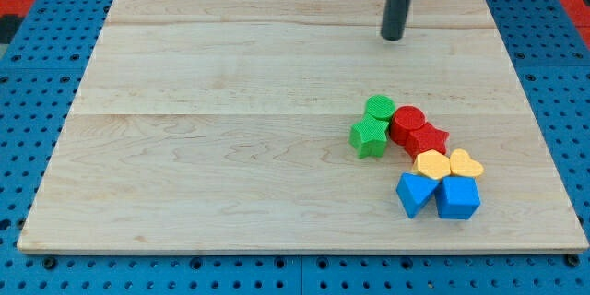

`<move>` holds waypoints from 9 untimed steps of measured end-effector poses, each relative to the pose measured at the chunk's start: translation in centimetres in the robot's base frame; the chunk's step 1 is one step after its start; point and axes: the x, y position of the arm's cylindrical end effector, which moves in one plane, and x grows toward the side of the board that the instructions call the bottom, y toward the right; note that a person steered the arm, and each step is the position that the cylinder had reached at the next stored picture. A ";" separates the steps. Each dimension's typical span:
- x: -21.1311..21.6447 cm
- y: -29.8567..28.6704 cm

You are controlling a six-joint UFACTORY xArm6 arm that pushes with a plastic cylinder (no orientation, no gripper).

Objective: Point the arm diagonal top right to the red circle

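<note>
Camera view shows us the red circle at the table's right of centre, touching the green circle and red star; our tip stands well above it toward the view's top; we carry no grasping tool, only a rod.

My tip near top of board, well above red circle; green circle touching at left, red star at lower right.

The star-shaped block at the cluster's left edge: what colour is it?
Green. The green star shows clearly in the camera view, beside the red circle.
</note>
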 end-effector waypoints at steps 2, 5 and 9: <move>0.0 5.7; 2.7 8.0; 4.1 8.2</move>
